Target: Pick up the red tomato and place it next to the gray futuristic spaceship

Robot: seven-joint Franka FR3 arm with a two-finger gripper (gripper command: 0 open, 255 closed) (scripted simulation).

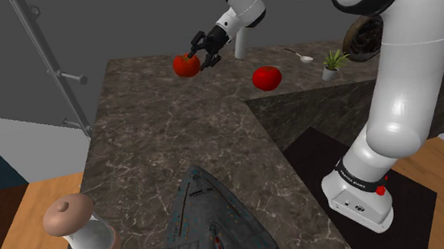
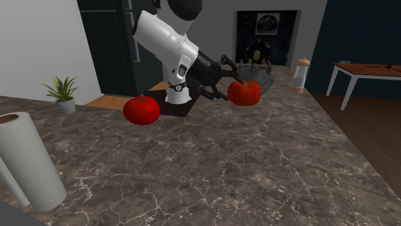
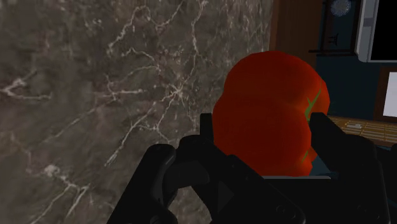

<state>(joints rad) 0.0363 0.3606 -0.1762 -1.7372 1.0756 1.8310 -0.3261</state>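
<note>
Clamped shut on a red tomato [image 3: 270,114], with the black gripper [image 1: 202,52] pressing it from both sides. Carried over the end of the marbled counter [image 1: 149,150] farthest from the gray spaceship [image 1: 212,222]. Apparently lifted clear of the stone, though hard to confirm. Well apart from the spaceship, with nearly the whole counter to cross before any placing.

Also a second tomato [image 1: 266,77], resting on the counter, likewise far from the spaceship. And a round-topped mill [image 1: 78,228], standing near the spaceship on the shoulder view's left of it.

Risks from here, judged rather than seen:

- **Slipping out.** Round, smooth skin, seemingly gripped around the near half only. Likely to slip out under a fast swing or a jolt toward the spaceship, then roll off the counter edge close by.
- **Travelling too low.** Could scrape the stone, or strike the spaceship's pointed nose and shove it along.
- **Knocking the mill.** Coming down on the mill's side of the spaceship could tip the mill over. Safer on the spaceship's open side.
- **Rolling away.** Could roll away from the spaceship if released from any height, ending up nowhere near it. Best lowered to contact before letting go.
</note>
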